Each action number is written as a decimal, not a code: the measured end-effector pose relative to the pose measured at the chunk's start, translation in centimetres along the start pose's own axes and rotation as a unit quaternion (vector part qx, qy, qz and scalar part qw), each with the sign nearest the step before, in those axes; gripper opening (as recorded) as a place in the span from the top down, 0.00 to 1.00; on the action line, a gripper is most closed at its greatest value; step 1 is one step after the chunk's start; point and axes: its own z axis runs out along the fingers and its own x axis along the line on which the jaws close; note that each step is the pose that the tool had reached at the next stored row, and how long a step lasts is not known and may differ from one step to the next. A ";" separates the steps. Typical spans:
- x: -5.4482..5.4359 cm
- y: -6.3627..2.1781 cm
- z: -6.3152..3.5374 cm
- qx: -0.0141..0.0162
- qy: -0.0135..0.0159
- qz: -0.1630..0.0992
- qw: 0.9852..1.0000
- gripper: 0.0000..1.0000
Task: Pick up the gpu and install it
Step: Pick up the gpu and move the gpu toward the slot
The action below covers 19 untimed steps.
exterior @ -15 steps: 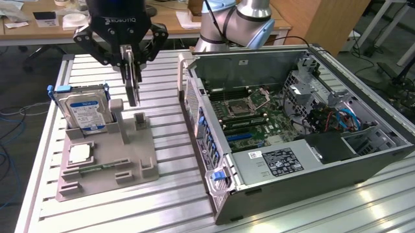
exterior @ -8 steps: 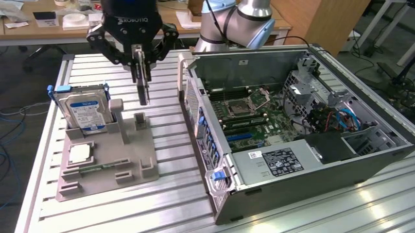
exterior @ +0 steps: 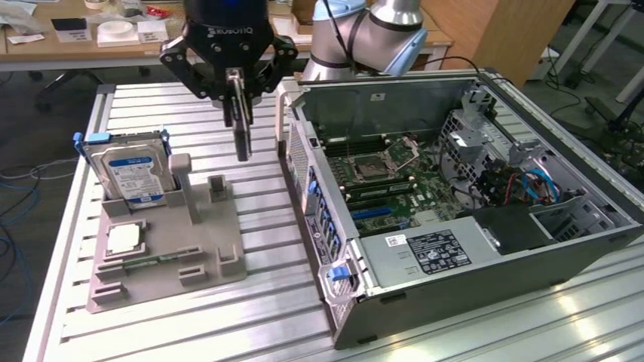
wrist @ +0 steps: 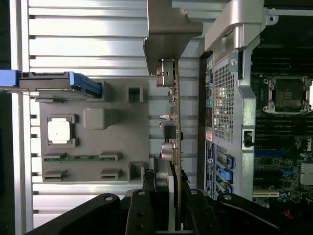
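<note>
A slatted metal bench (exterior: 151, 332) fills the lower part of the exterior view, and cluttered wooden desks are seen behind it along the upper edge. The hand (exterior: 238, 94) is seen in the upper middle of that view, closed on the gpu (exterior: 243, 128), which is gripped by one end and hangs upright and edge-on, lifted clear of the bench. In the wrist view the hand (wrist: 168, 183) is seen clamped on the same card (wrist: 175, 122), with the card's pale metal bracket (wrist: 168, 29) at the end away from the fingers.

Towards the exterior view's left, a grey holder (exterior: 191, 256) is laid on the bench. A hard drive (exterior: 129, 173) with a blue and white label is stood upright in its rear slot, a square processor chip (exterior: 123, 239) is set flat in a recess nearer the front, and a narrow green memory stick (exterior: 151, 262) is laid just in front of the chip.

Towards the exterior view's right, an open computer case (exterior: 483, 294) is set on the bench, with its green mainboard (exterior: 393, 188) exposed. The gpu is held between the holder and the case, touching neither.
</note>
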 end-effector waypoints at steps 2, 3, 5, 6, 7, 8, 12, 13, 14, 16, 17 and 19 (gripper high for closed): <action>-0.5 0.01 0.01 0.000 0.000 0.000 1.000 0.72; -0.8 0.01 0.01 0.000 0.000 0.000 1.000 0.72; -1.4 0.02 0.02 0.000 0.000 0.000 1.000 0.72; -1.7 0.02 0.02 0.000 0.000 0.000 1.000 0.72; -2.0 0.02 0.03 0.000 0.000 0.000 1.000 0.72; -2.3 0.03 0.04 0.000 0.000 0.000 1.000 0.72; -3.3 0.04 0.05 0.000 0.000 0.000 1.000 0.72; -3.5 0.04 0.05 0.000 0.000 0.000 1.000 0.72; -3.8 0.04 0.06 0.000 0.000 0.000 1.000 0.72; -4.2 0.05 0.07 0.000 0.000 0.000 1.000 0.72; -4.5 0.05 0.07 0.000 0.000 0.000 1.000 0.72; -5.0 0.06 0.08 0.000 0.000 0.000 1.000 0.72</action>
